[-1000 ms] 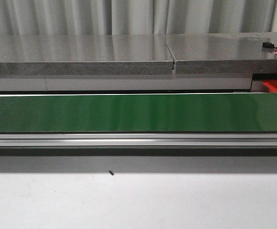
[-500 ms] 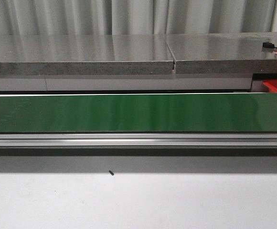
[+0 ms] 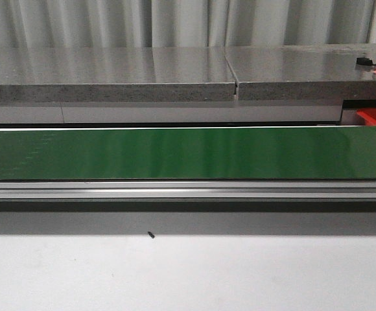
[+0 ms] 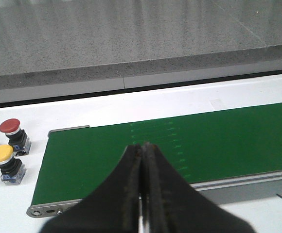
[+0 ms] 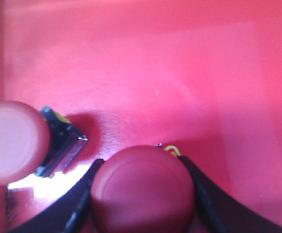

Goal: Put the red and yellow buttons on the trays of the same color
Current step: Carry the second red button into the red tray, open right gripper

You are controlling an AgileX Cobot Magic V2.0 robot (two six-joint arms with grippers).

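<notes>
Even, soft light; glare streaks the green belt [image 3: 188, 154]; right wrist view is blurred, red-washed.

No legible text or labels.

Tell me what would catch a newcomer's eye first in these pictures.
The right wrist view is flooded with red: the right gripper holds a red button over the red tray, where another red button already sits. Next comes the long green conveyor belt, bare across the front view. In the left wrist view the shut left gripper hangs above it, with a red button and a yellow button waiting off its end.
</notes>
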